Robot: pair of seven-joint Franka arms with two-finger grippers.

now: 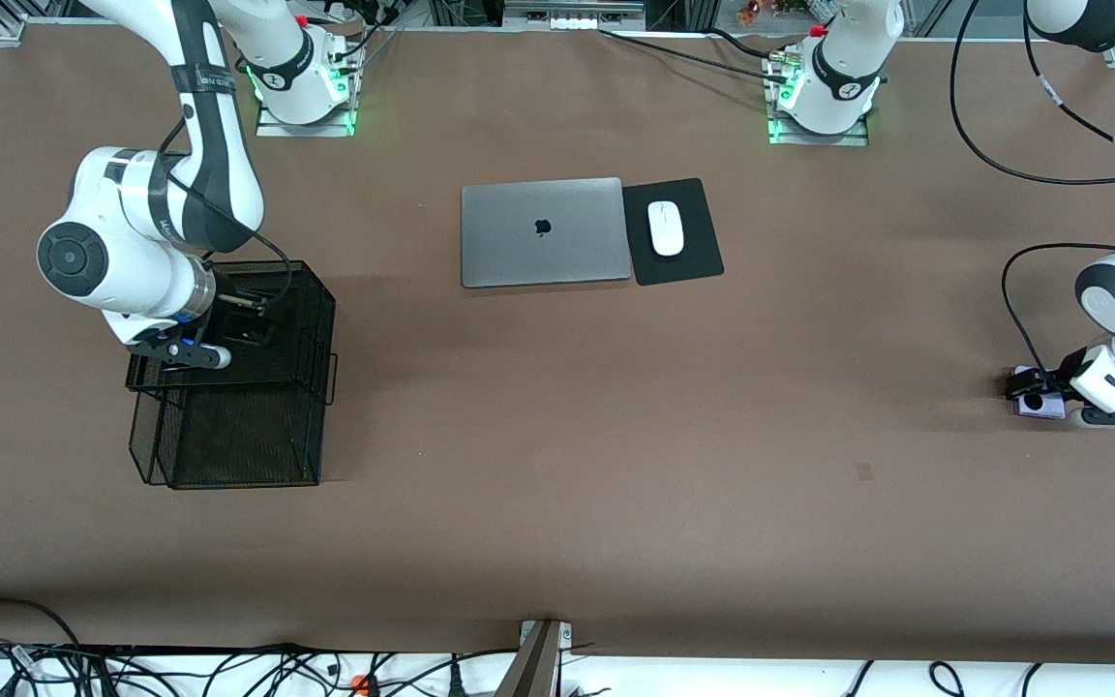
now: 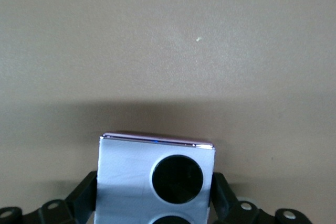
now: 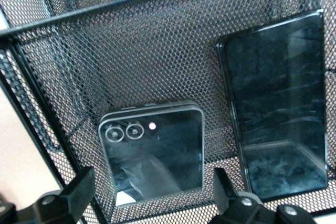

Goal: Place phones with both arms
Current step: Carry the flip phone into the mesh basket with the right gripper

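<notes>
The lilac-white flip phone [image 1: 1043,406] with two black circles lies at the left arm's end of the table. My left gripper [image 1: 1030,389] is down at it, its fingers still open at the phone's two sides; in the left wrist view the phone [image 2: 126,177] fills the gap of the gripper [image 2: 156,205]. My right gripper [image 1: 228,324] hangs open inside the top tier of a black mesh organizer [image 1: 311,387]. In the right wrist view the squarish black flip phone [image 3: 152,153] lies on the mesh between the open fingers [image 3: 79,190] without touching them. The long black slab [image 3: 278,103] lies beside it.
A closed grey laptop [image 1: 543,232] lies mid-table toward the robots' bases, with a white mouse [image 1: 666,227] on a black pad [image 1: 693,261] beside it. The organizer's mesh walls [image 3: 47,93] stand close round the right gripper. Cables run along the table's front edge.
</notes>
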